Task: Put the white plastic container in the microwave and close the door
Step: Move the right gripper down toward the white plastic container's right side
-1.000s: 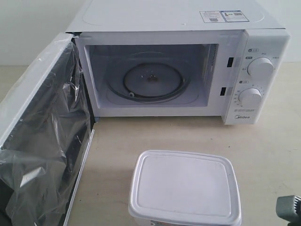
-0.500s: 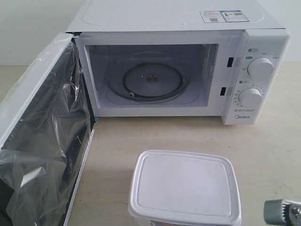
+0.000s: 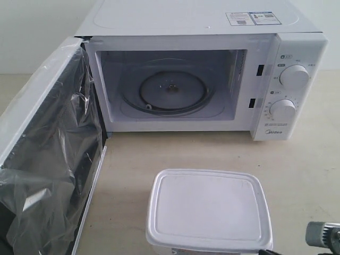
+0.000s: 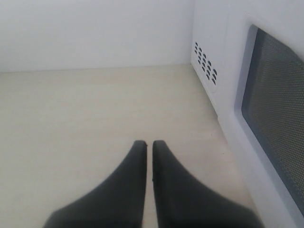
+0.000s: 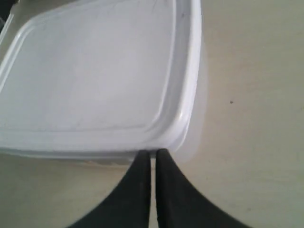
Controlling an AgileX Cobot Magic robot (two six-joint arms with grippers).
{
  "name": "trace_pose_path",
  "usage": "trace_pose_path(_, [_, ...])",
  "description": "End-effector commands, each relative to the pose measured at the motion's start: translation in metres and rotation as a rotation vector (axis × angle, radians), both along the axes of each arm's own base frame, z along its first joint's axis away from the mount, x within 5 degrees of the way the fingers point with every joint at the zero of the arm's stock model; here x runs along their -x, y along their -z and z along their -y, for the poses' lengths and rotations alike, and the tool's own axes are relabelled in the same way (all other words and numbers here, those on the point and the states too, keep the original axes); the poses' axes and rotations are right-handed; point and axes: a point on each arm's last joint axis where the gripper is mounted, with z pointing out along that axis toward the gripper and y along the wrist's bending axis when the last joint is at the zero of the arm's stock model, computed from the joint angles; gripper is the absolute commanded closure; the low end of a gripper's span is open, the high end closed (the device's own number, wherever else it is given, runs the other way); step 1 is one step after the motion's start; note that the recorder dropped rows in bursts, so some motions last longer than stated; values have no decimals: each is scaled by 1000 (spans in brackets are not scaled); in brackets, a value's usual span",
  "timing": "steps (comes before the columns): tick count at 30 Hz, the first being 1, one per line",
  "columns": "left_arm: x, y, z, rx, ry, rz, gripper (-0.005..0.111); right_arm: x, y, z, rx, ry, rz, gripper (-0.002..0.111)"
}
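Note:
The white plastic container (image 3: pixel 207 210) stands lidded on the table in front of the microwave (image 3: pixel 289 53). The door (image 3: pixel 48 159) is swung wide open to the left, with loose clear film over its dark window. The glass turntable (image 3: pixel 172 90) inside is bare. My right gripper (image 5: pixel 153 152) is shut, holding nothing, with its tips against the container (image 5: pixel 95 71) at the lid rim by a rounded corner. My left gripper (image 4: pixel 149 142) is shut and empty, low over the table beside the door's outer face (image 4: pixel 275 109).
The pale table (image 3: pixel 159 154) runs between the microwave and the container. A grey part of the right arm (image 3: pixel 324 235) shows at the lower right edge. Vent holes (image 4: pixel 205 61) mark the microwave's side wall. A white wall stands behind.
The right arm's grey part has shifted slightly at the lower right. A dark fingertip now shows at the container's near right corner. Container, microwave and door have stayed in place.

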Motion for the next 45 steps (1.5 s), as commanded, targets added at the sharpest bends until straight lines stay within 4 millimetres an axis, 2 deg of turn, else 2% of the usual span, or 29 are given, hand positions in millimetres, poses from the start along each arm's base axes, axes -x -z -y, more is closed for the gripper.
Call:
trace_pose_path(1, [0, 1, 0, 11, -2, -2, 102, -9, -7, 9, -12, 125, 113, 108])
trace_pose_path(3, [0, 1, 0, 11, -2, -2, 102, -18, -18, 14, -35, 193, 242, 108])
trace_pose_path(4, [0, 1, 0, 11, -2, -2, 102, -21, -18, 15, -37, 221, 242, 108])
trace_pose_path(6, [0, 1, 0, 11, -2, -2, 102, -18, -11, 8, -47, 137, 128, 108])
trace_pose_path(9, [0, 1, 0, 11, -2, -2, 102, 0, -10, -16, -165, -130, 41, 108])
trace_pose_path(13, [0, 1, 0, 11, -2, -2, 102, 14, 4, -16, -69, -217, -126, 108])
trace_pose_path(22, [0, 1, 0, 11, -2, -2, 102, 1, 1, -6, 2, -89, -21, 108])
trace_pose_path(37, [0, 1, 0, 11, -2, -2, 102, 3, 6, -6, 21, -85, -46, 108])
trace_pose_path(43, [0, 1, 0, 11, -2, -2, 102, 1, 12, -22, 50, -70, 26, 108])
trace_pose_path(45, [0, 1, 0, 11, -2, -2, 102, -2, 14, -22, 66, -40, 46, 108])
